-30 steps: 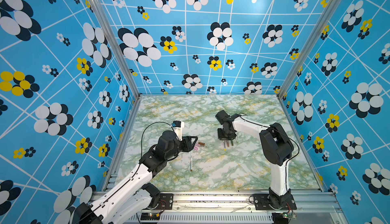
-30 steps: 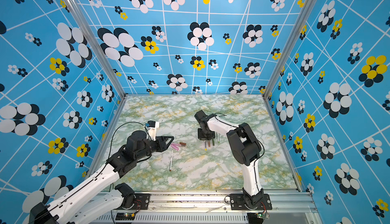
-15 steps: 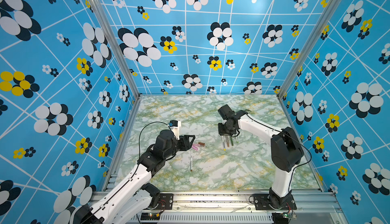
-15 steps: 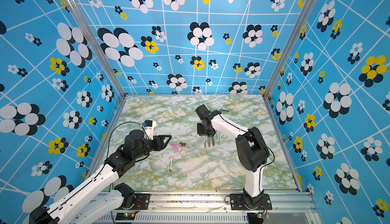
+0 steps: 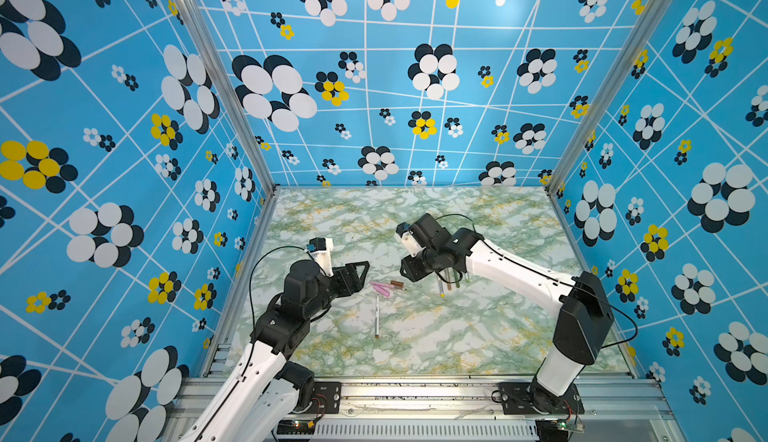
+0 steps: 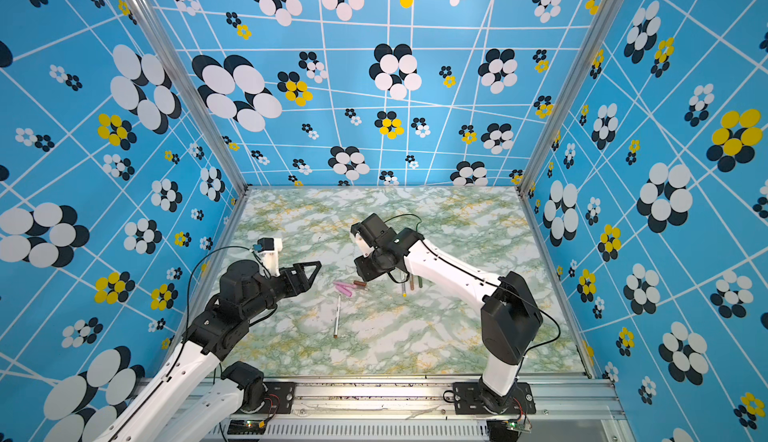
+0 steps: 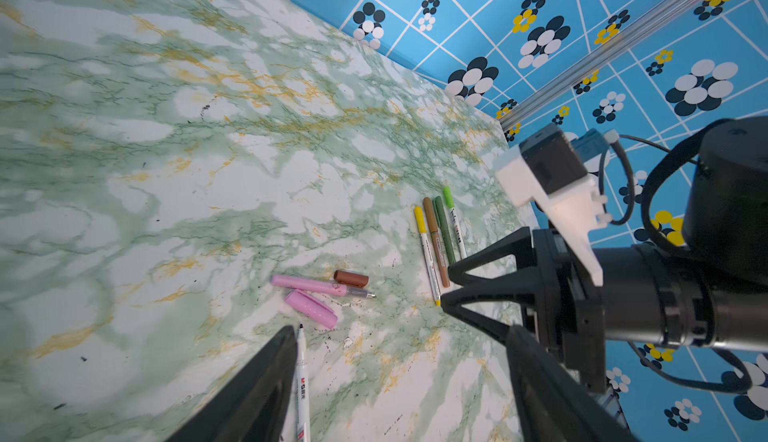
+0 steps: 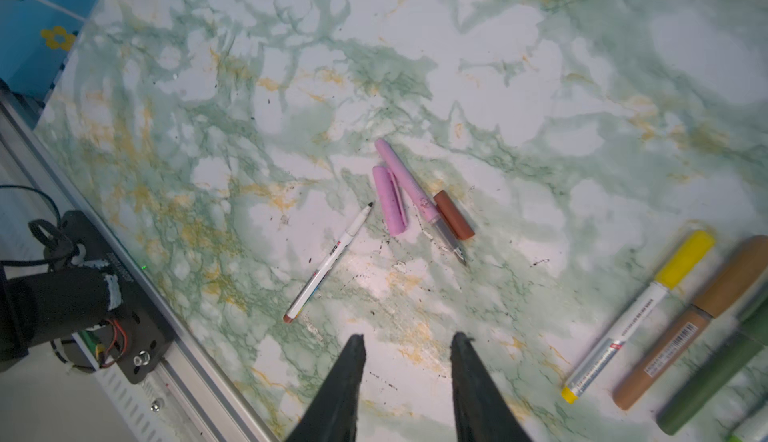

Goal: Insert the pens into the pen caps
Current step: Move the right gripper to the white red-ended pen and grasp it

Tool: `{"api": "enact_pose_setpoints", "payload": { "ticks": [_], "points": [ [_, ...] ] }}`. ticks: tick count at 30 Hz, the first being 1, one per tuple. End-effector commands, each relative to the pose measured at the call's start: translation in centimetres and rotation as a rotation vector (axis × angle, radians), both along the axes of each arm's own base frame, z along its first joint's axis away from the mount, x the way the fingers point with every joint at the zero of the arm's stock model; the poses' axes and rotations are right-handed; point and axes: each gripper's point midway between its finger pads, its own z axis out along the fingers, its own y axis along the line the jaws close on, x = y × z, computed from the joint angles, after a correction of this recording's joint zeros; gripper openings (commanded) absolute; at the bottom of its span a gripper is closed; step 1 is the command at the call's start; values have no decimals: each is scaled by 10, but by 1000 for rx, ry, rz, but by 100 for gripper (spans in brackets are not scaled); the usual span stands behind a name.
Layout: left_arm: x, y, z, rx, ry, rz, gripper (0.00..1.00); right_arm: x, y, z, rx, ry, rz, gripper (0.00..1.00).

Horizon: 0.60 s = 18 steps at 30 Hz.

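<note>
An uncapped pink pen (image 5: 379, 284) (image 8: 405, 182) lies mid-table between a pink cap (image 5: 382, 291) (image 8: 388, 200) and a brown cap (image 5: 397, 283) (image 8: 454, 215). An uncapped white pen (image 5: 377, 315) (image 7: 302, 377) lies nearer the front. My left gripper (image 5: 359, 279) (image 7: 401, 331) hovers left of them, open wide and empty, with the white pen on the table beside one finger. My right gripper (image 5: 407, 273) (image 8: 409, 338) hovers to their right, open and empty. Capped yellow (image 8: 636, 315), tan (image 8: 690, 323) and dark green (image 8: 715, 373) pens lie side by side under the right arm.
A light green capped pen (image 7: 453, 223) closes the row of capped pens. The marble tabletop (image 5: 457, 336) is walled by blue flowered panels on three sides, with an aluminium rail (image 5: 415, 390) and both arm bases along the front.
My left gripper has opened wider and drawn back a little to the left. My right gripper has opened somewhat and swung from above the capped pens toward the pink pen.
</note>
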Motion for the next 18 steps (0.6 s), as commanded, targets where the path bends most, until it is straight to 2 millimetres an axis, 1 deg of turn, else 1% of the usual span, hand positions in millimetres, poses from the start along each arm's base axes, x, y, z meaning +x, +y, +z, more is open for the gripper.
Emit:
{"api": "enact_pose_setpoints", "payload": {
  "ticks": [1,5,9,13,18],
  "points": [
    [-10,21,-24,15,79,97,82,-14,11,-19,-73,-28,89,38],
    [-18,39,-31,8,89,176,83,-24,28,-36,-85,-15,105,39],
    [-26,54,-39,29,113,245,83,-34,43,-54,-88,13,67,41],
    [-30,58,-40,33,114,259,83,-43,52,-66,-101,17,45,51],
    [-30,56,-39,31,110,251,82,-54,59,-83,-122,44,52,54]
  ]
}}
